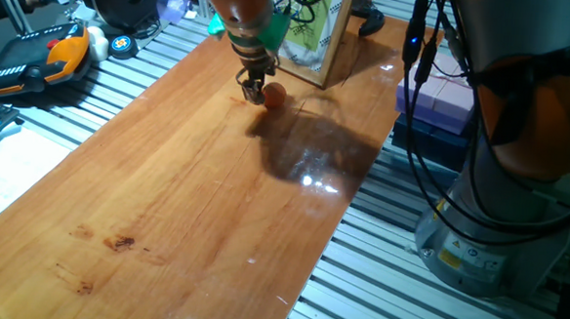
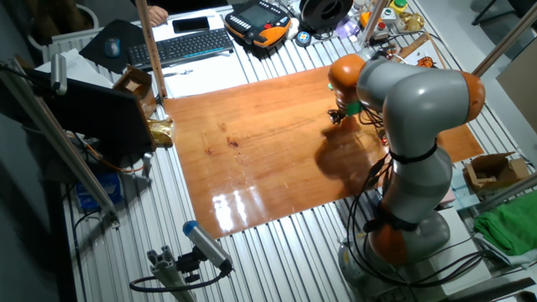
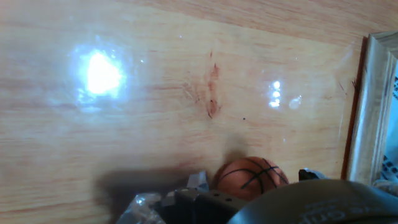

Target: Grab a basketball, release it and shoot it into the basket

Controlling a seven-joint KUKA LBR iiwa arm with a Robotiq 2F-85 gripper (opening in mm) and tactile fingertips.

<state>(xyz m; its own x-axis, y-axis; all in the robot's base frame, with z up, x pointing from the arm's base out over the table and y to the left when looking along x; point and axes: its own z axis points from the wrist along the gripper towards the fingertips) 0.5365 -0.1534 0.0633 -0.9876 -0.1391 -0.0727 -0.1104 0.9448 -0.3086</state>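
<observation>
The basketball [image 1: 275, 95], a tiny orange ball with dark lines, rests on the wooden table just in front of the basket's backboard [image 1: 321, 39]. That backboard is wood-framed with a green-white picture; my arm hides the hoop. My gripper [image 1: 253, 87] points down at the table, right beside the ball on its left. In the hand view the basketball [image 3: 252, 177] sits low in the picture between one fingertip [image 3: 198, 182] and a dark part on the right, with nothing pressing on it. The backboard frame [image 3: 360, 112] runs along the right edge.
The wooden tabletop [image 1: 195, 194] lies on a slotted metal bench. An orange-and-black pendant [image 1: 36, 59] and a black reel [image 1: 122, 0] sit at the far left. Purple boxes [image 1: 444, 104] and the arm's base [image 1: 496, 229] stand at the right.
</observation>
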